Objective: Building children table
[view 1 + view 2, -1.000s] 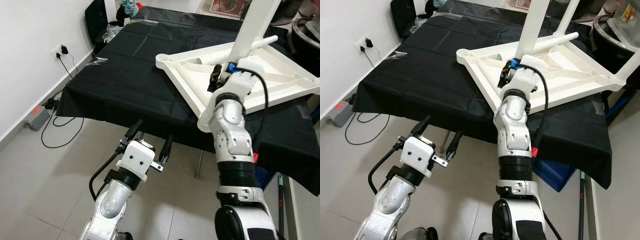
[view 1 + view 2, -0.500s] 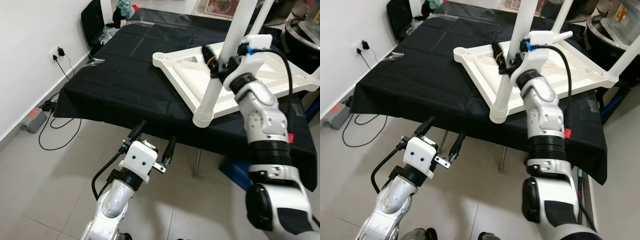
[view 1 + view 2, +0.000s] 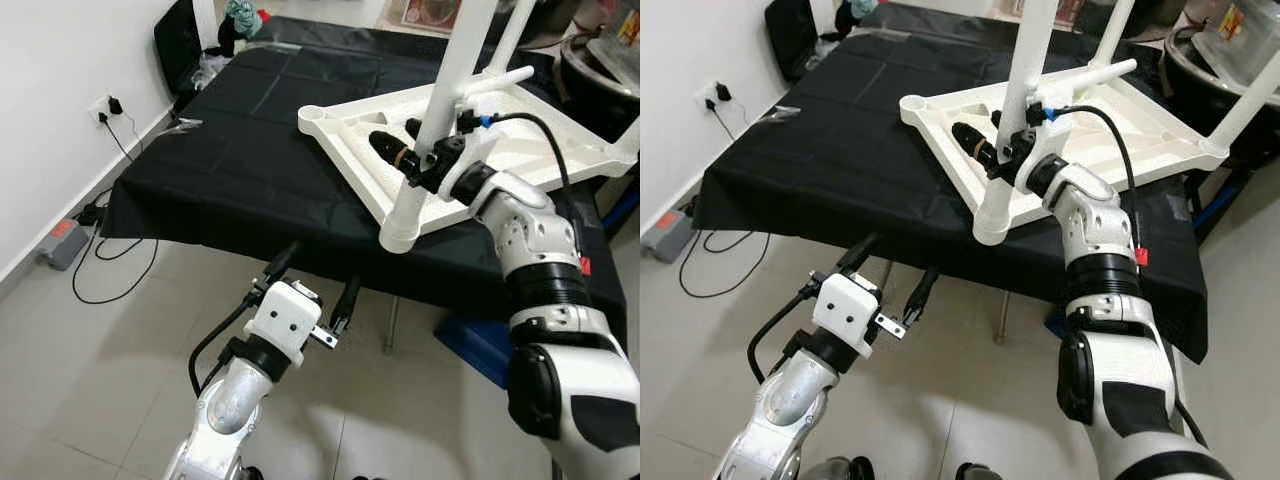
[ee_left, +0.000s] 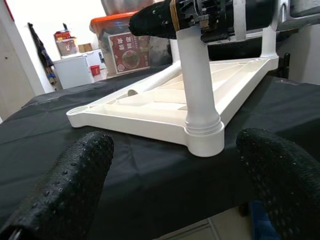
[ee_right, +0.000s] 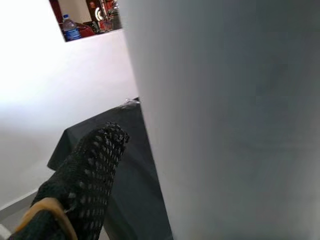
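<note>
Nearest, the left hand (image 3: 312,290) hangs low over the pale tiled floor (image 3: 90,360), just short of the worktop's front edge, its two long black fingers (image 4: 65,185) spread apart with nothing between them; their pads are rubbery and covered in small bumps. A black cable (image 3: 215,340) loops from its white, boxy wrist housing. Beyond it stands the worktop (image 3: 230,150), draped in a smooth black cloth that hangs over the edges. On the cloth lies the children's table (image 3: 360,160), upside down: a white moulded plastic top, ribbed on its underside, with round sockets at the corners. From the near corner socket (image 3: 398,232), which overhangs the worktop's front edge, a smooth white round leg (image 3: 440,100) rises upright. The right hand (image 3: 400,155) reaches in from the right and is open around this leg partway up, its black fingers (image 3: 975,140) pointing toward the robot's left over the ribbed underside; in the right wrist view the leg's plain white surface sits clear of one dimpled finger (image 5: 90,170). Another white leg (image 3: 510,35) stands farther back, and a loose leg (image 3: 500,78) lies across the underside. On the left white wall, a socket (image 3: 105,105) holds a plug, and its cord trails to the floor.
</note>
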Controlling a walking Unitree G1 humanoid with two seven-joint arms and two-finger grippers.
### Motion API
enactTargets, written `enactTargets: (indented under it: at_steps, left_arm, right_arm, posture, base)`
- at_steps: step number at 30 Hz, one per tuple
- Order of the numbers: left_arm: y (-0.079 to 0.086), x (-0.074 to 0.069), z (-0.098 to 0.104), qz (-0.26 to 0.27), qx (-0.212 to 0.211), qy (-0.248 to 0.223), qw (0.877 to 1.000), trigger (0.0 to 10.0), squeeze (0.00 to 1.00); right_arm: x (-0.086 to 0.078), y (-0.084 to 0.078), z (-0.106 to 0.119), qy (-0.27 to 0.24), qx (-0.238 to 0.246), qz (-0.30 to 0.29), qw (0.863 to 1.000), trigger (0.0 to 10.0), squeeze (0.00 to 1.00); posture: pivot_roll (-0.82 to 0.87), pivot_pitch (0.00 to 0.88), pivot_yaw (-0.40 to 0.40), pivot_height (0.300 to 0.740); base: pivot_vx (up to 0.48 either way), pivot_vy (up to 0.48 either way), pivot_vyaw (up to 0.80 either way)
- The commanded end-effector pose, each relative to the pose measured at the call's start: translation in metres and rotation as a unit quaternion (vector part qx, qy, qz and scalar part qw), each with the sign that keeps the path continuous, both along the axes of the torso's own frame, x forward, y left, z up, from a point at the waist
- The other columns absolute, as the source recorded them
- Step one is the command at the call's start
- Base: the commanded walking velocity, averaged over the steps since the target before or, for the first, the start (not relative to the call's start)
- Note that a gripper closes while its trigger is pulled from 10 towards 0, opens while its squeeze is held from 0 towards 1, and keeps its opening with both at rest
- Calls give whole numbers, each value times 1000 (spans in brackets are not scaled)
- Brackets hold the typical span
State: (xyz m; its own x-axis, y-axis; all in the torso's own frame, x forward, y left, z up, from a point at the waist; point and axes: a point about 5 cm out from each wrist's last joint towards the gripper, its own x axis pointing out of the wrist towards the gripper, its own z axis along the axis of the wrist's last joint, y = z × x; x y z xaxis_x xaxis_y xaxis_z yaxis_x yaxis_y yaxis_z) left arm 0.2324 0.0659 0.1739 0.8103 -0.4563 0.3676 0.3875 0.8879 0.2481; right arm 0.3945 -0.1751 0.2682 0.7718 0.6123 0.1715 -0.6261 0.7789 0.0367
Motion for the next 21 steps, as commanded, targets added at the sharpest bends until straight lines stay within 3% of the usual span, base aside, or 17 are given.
enactTargets:
  at_steps: [1, 2, 3, 4, 7, 8, 10, 12, 13, 14, 17, 18, 19, 20, 21]
  left_arm:
    - [-2, -1, -6, -8, -6, 21, 1000, 10000, 0]
    - [-3, -2, -6, -15, -9, 24, 1000, 10000, 0]
    - [-3, -2, -6, -15, -9, 24, 1000, 10000, 0]
    - [-4, -2, -6, -20, -11, 24, 999, 10000, 0]
    - [-4, -2, -6, -23, -12, 25, 999, 10000, 0]
    - [-4, -1, -5, -23, -13, 24, 999, 10000, 0]
    - [-4, -1, -5, -23, -13, 24, 999, 10000, 0]
    - [-4, -2, -4, -24, -12, 22, 999, 10000, 0]
    - [-4, -2, -4, -24, -12, 22, 999, 10000, 0]
    - [-4, -2, -4, -24, -11, 22, 999, 10000, 0]
    - [-4, -2, -4, -24, -11, 22, 999, 10000, 0]
    - [-4, -2, -5, -25, -10, 22, 999, 10000, 0]
    - [-4, -2, -5, -25, -10, 22, 999, 10000, 0]
    - [-4, -2, -5, -23, -9, 21, 999, 10000, 0]
    - [-4, -2, -5, -23, -9, 21, 999, 10000, 0]
  right_arm:
    - [0, 13, -5, 9, -13, 43, 999, 10000, 0]
    - [0, 14, -6, 12, -11, 59, 998, 7255, 0]
    - [0, 14, -6, 12, -11, 59, 998, 7255, 0]
    - [0, 14, -6, 7, -11, 49, 999, 0, 0]
    - [2, 12, -6, 0, -15, 32, 999, 0, 0]
    - [4, 7, -4, -8, -10, -16, 1000, 0, 0]
    - [4, 7, -4, -8, -10, -16, 1000, 0, 0]
    - [5, -5, -6, -28, -10, -140, 990, 0, 0]
    - [5, -5, -6, -28, -10, -140, 990, 0, 0]
    - [3, -12, -10, -32, 1, -214, 976, 0, 0]
    - [3, -12, -10, -32, 1, -214, 976, 0, 0]
    - [-2, -17, -15, -31, 6, -277, 960, 0, 0]
    - [-2, -17, -15, -31, 6, -277, 960, 0, 0]
    - [-11, -17, -21, -33, 6, -345, 938, 0, 0]
    - [-11, -17, -21, -33, 6, -345, 938, 0, 0]
  posture:
    - [137, 183, -70, 740]
    - [139, 185, -68, 740]
    - [139, 185, -68, 740]
    - [135, 187, -65, 740]
    - [133, 201, -67, 740]
    - [132, 206, -68, 740]
    - [132, 206, -68, 740]
    - [130, 202, -66, 740]
    - [130, 202, -66, 740]
    - [131, 201, -66, 740]
    - [131, 201, -66, 740]
    - [131, 201, -66, 740]
    - [131, 201, -66, 740]
    - [135, 193, -70, 740]
    - [135, 193, -70, 740]
  base:
    - [0, 0, 0]
    - [0, 0, 0]
    - [0, 0, 0]
    - [0, 0, 0]
    - [0, 0, 0]
    - [0, 0, 0]
    - [0, 0, 0]
    - [0, 0, 0]
    - [0, 0, 0]
    - [0, 0, 0]
    - [0, 0, 0]
    - [0, 0, 0]
    - [0, 0, 0]
    - [0, 0, 0]
    - [0, 0, 0]
